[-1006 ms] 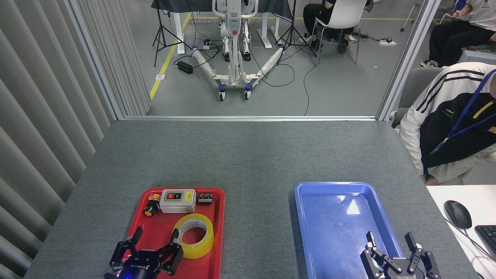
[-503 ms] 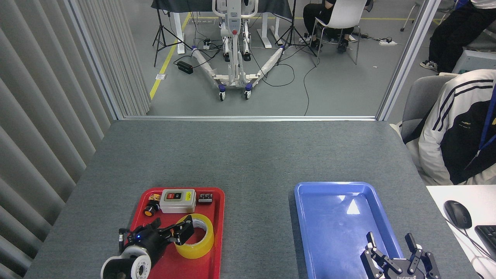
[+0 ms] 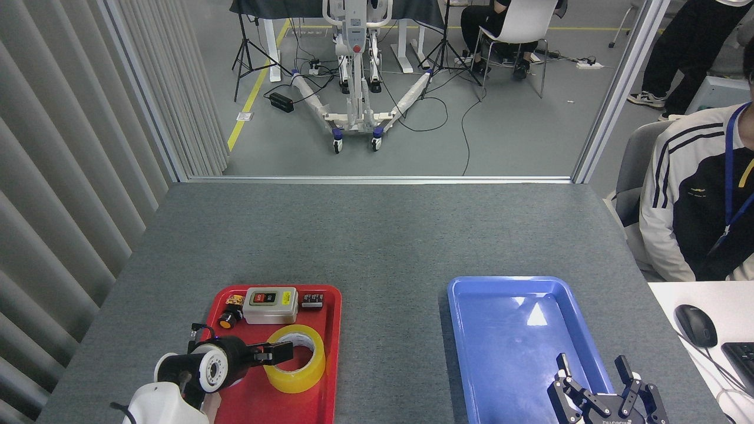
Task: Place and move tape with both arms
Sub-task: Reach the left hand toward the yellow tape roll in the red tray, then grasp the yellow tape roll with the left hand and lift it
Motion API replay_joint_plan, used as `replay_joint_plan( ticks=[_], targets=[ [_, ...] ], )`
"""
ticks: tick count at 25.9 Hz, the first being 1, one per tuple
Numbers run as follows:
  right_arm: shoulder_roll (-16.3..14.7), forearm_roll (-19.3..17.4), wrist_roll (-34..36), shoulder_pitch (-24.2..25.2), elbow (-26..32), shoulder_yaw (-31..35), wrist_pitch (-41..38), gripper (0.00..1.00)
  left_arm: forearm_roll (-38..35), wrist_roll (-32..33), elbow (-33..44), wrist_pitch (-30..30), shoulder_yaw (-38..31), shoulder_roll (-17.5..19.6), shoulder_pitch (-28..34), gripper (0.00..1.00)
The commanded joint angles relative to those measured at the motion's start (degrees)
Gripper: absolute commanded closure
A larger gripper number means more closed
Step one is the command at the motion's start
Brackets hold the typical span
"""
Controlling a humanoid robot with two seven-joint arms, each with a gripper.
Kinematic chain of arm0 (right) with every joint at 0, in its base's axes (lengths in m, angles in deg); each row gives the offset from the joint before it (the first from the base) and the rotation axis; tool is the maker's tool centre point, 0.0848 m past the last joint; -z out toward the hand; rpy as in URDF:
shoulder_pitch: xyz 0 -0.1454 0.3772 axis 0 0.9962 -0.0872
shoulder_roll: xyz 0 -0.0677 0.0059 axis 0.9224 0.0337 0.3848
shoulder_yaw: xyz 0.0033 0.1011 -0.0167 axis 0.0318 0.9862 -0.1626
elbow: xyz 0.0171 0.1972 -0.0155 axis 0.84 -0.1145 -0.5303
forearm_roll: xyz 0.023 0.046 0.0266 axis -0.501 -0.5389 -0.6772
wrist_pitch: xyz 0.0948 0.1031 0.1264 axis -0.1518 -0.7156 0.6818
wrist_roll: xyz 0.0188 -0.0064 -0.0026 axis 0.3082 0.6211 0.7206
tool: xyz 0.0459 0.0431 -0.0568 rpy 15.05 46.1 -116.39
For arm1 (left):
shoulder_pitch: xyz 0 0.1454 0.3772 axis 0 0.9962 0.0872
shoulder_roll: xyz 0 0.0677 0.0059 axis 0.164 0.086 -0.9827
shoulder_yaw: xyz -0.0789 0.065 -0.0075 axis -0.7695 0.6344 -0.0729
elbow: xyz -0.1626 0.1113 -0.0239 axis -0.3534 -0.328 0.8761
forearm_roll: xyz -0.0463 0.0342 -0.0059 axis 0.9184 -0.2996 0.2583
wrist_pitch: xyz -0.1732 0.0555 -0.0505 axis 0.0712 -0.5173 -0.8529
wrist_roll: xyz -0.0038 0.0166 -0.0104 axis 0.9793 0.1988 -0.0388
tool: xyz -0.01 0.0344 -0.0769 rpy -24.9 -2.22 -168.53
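Reaching into the tape [image 3: 294, 358] to lift it | left gripper [image 3: 277, 353]: grip unclear | right gripper [image 3: 595, 377]: fingers spread, waiting over blue tray [image 3: 471, 330]

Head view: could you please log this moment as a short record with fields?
tape: lying flat in the red tray, near its right side
left gripper: at the tape's rim, reaching over its hole; grip unclear
right gripper: open, over the blue tray
blue tray contents: nothing visible
red tray, back: switch box
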Motion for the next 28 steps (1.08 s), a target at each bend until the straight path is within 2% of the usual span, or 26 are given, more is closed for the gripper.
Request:
replay_joint_plan(
  ticks=[1,10,11,15,16,20,23,26,28],
  targets=[
    [0.34,0.06,0.19,-0.01,0.0,0.02,-0.03,0.0,-0.52,0.14,-1.2,-0.54,0.88,0.24,-0.6,0.0],
    [0.6,0.06,0.19,-0.01,-0.36,0.2,0.05,0.0,-1.32,0.23,-8.85,-0.72,1.84,0.77,-4.82,0.03],
    [0.6,0.06,0.19,-0.01,-0.36,0.2,0.05,0.0,-1.4,0.49,-9.2,-0.89,2.11,0.77,-5.08,0.14],
    [0.69,0.06,0.19,-0.01,-0.36,0.38,0.14,0.0,-1.4,4.71,-9.2,-2.83,2.46,0.77,-5.17,0.95],
    [0.69,0.06,0.19,-0.01,-0.44,0.46,0.14,0.0,-1.32,5.85,-8.93,-4.5,2.46,0.77,-5.17,1.0],
    [0.69,0.06,0.19,-0.01,-0.36,0.46,0.14,0.0,0.53,5.94,-8.58,-8.63,2.28,1.56,-6.58,1.0],
    [0.69,0.06,0.19,0.08,-0.36,0.46,0.14,0.0,8.35,5.85,-7.7,-13.02,2.2,2.35,-8.42,1.0],
    [0.69,0.06,0.19,0.17,-0.44,0.46,0.14,0.0,19.51,5.76,-7.44,-23.04,2.11,5.6,-10.09,1.0],
    [0.78,0.06,0.19,0.52,-0.36,0.46,0.14,0.0,26.89,4.8,-7.35,-34.37,2.02,6.74,-10.62,1.0]
  ],
)
